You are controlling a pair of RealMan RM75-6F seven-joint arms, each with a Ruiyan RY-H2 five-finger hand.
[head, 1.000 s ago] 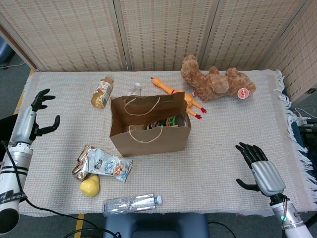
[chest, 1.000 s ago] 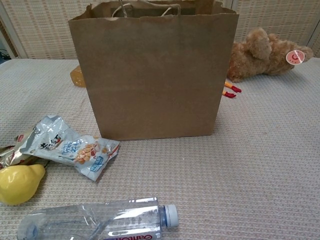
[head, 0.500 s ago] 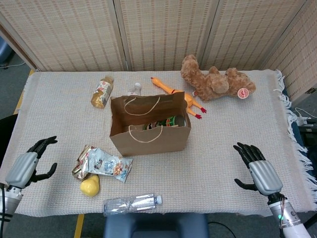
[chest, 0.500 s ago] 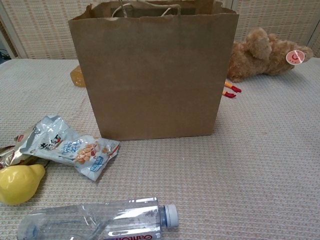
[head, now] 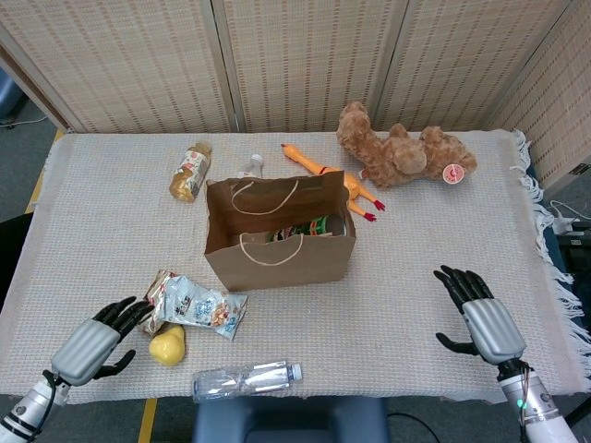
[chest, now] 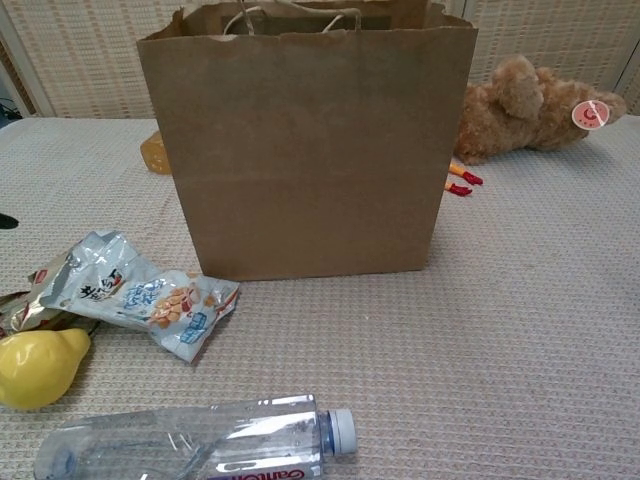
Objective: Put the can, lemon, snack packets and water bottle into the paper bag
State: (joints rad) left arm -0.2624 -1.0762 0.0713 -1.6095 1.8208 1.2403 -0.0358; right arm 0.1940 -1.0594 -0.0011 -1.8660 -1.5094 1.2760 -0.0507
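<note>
The brown paper bag (head: pixel 277 240) (chest: pixel 305 150) stands upright mid-table with a can (head: pixel 309 228) lying inside. Left of it lie the snack packets (head: pixel 192 305) (chest: pixel 130 293), with the yellow lemon (head: pixel 167 345) (chest: pixel 35 367) just below them. A clear water bottle (head: pixel 246 378) (chest: pixel 195 443) lies along the front edge. My left hand (head: pixel 92 343) hovers open just left of the lemon and packets, holding nothing. My right hand (head: pixel 480 314) is open at the front right, far from everything.
Behind the bag lie a tea bottle (head: pixel 190 170), a small clear bottle (head: pixel 251 166), a rubber chicken (head: pixel 331 179) and a brown teddy bear (head: pixel 402 152) (chest: pixel 525 108). Woven screens close off the back. The cloth's fringed edge (head: pixel 545 231) runs down the right.
My left hand has swung from the far left table edge down and rightward, ending close beside the lemon and packets. The right hand has barely shifted. Objects lie as before.
</note>
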